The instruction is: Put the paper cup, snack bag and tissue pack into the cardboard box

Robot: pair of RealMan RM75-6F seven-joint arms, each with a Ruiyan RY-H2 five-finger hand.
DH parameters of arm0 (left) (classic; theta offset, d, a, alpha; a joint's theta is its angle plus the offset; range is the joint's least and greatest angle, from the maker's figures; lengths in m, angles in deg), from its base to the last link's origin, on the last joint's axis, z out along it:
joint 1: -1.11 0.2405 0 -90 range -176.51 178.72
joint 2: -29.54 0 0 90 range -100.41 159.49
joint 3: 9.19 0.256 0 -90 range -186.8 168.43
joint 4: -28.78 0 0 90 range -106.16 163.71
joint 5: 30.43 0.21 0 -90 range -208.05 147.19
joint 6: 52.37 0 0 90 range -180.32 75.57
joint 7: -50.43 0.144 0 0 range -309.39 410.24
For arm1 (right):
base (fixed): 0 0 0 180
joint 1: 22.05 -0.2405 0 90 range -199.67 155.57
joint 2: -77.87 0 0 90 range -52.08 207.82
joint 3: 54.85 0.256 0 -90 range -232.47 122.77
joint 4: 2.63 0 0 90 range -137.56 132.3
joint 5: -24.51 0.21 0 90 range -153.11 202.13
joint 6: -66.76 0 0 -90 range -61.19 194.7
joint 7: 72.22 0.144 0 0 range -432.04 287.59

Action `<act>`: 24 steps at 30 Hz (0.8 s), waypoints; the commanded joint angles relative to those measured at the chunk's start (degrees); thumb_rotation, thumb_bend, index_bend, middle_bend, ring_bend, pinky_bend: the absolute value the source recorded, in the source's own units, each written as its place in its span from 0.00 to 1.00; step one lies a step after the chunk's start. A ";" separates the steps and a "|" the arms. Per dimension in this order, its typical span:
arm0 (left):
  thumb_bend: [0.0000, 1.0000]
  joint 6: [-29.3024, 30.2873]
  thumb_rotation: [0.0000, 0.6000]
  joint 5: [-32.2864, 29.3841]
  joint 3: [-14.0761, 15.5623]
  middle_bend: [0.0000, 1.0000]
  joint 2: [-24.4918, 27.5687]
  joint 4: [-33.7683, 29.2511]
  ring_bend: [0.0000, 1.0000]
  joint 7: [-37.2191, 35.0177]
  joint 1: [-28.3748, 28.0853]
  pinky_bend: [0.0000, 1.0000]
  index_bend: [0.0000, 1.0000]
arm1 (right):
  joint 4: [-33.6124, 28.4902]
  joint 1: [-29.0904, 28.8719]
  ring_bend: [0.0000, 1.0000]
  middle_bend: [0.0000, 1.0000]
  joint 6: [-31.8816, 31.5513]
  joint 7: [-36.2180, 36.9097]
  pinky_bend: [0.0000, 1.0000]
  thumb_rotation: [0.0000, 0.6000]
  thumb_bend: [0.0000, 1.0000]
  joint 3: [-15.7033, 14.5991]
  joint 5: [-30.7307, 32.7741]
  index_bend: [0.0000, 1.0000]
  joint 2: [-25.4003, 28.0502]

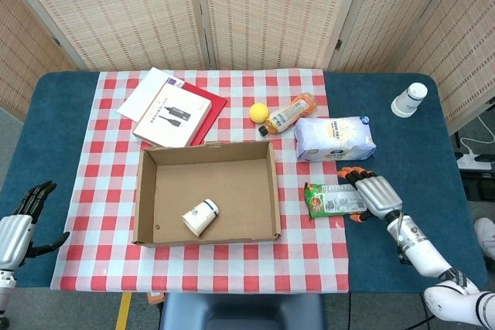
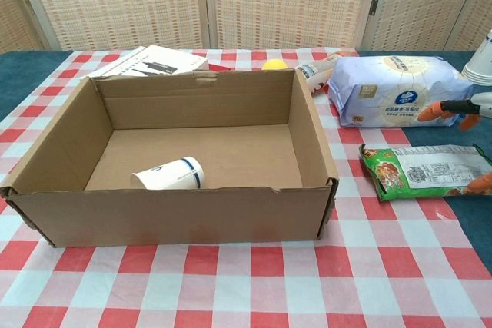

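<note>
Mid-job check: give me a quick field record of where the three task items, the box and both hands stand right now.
paper cup: on its side inside the cardboard box
snack bag: on the checked cloth, right of the box
tissue pack: on the table, behind the snack bag, outside the box
right hand: at the snack bag's right end, grasp not confirmed
left hand: open, at the table's near left edge, holding nothing

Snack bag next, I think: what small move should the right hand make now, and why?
Probably close the right hand on the snack bag. Its fingers sit spread at the bag's right end, holding nothing, and the paper cup already lies in the cardboard box.
</note>
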 commanded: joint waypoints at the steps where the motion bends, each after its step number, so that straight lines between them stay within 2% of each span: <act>1: 0.23 -0.02 1.00 -0.06 -0.02 0.01 0.01 0.00 0.00 -0.01 0.01 0.23 0.06 | 1.57 -0.14 0.06 0.12 1.14 0.91 0.24 1.00 0.00 -0.01 0.12 0.16 -1.17; 12: 0.23 -0.21 1.00 -0.12 -0.02 0.01 -0.06 0.12 0.00 -0.05 -0.06 0.23 0.06 | 3.01 -0.04 0.11 0.17 1.53 1.50 0.29 1.00 0.00 0.24 -0.73 0.24 -2.28; 24: 0.23 -0.32 1.00 -0.23 -0.07 0.01 -0.10 0.10 0.00 -0.02 -0.09 0.23 0.06 | 4.85 -0.34 0.11 0.17 3.17 1.77 0.29 1.00 0.00 0.73 -0.17 0.25 -3.69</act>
